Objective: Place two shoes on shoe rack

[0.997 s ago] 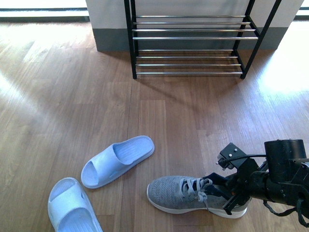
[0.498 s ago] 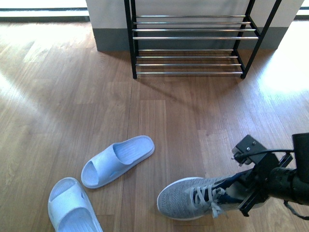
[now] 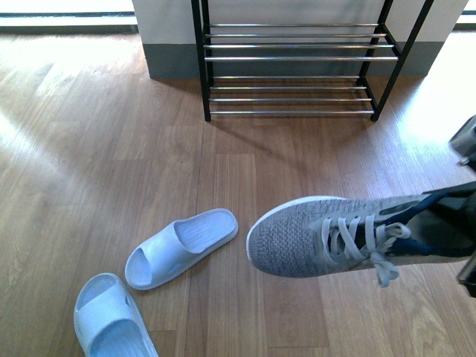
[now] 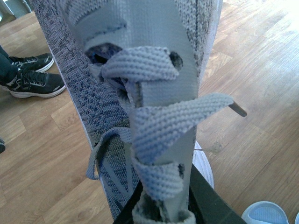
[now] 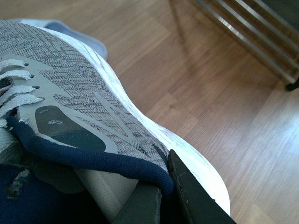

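One grey sneaker (image 3: 335, 234) hangs above the floor at the right of the front view, toe pointing left. My right gripper (image 5: 161, 189) is shut on its navy collar at the heel side; only dark bits of that arm (image 3: 468, 141) show at the frame's edge. A second grey sneaker (image 4: 140, 70) fills the left wrist view, and my left gripper (image 4: 163, 207) is shut on its tongue and laces. The shoe rack (image 3: 297, 59) stands at the back against the wall, its chrome rods bare. Two pale blue slides (image 3: 182, 245) (image 3: 111, 316) lie on the floor at the front left.
Wood floor (image 3: 111, 149) stretches between the slides and the rack. A person's black sneakers (image 4: 32, 79) stand at the edge of the left wrist view. The rack's rods (image 5: 252, 32) show in the right wrist view beyond the held shoe.
The right gripper has lifted the grey sneaker off the floor and carried it straight up. The slides and the rack have not moved.
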Motion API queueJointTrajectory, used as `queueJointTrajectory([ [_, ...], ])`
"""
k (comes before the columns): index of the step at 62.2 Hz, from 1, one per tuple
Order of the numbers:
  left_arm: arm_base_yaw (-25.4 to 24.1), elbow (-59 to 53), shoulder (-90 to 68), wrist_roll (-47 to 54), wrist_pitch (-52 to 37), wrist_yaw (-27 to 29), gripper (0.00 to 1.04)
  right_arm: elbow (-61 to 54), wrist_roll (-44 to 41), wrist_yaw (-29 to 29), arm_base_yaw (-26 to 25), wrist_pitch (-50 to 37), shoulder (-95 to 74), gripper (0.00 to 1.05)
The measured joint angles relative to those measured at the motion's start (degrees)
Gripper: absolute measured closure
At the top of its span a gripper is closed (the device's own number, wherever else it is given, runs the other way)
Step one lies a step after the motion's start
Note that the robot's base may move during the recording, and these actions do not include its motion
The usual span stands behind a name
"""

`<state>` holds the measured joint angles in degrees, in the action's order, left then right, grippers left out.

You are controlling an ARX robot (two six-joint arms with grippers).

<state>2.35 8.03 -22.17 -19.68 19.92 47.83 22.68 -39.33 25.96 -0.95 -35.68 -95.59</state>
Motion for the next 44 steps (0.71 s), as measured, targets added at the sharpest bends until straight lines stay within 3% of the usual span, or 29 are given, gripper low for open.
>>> queueJointTrajectory([
  [9,0.0,0.0,0.0,0.0,0.0,0.0,1.02,-4.48,2.56,2.71,0.22,8.59,19.63,1.03],
  [22,0.0,0.0,0.0,-0.02,0.0,0.0,1.02,-11.82,4.35,-0.59,4.48,15.04,49.48,1.03],
  [44,0.0,0.0,0.0,-0.02,0.0,0.15,1.02,-11.98,5.49,-1.68,4.66,15.08,52.59,1.03],
])
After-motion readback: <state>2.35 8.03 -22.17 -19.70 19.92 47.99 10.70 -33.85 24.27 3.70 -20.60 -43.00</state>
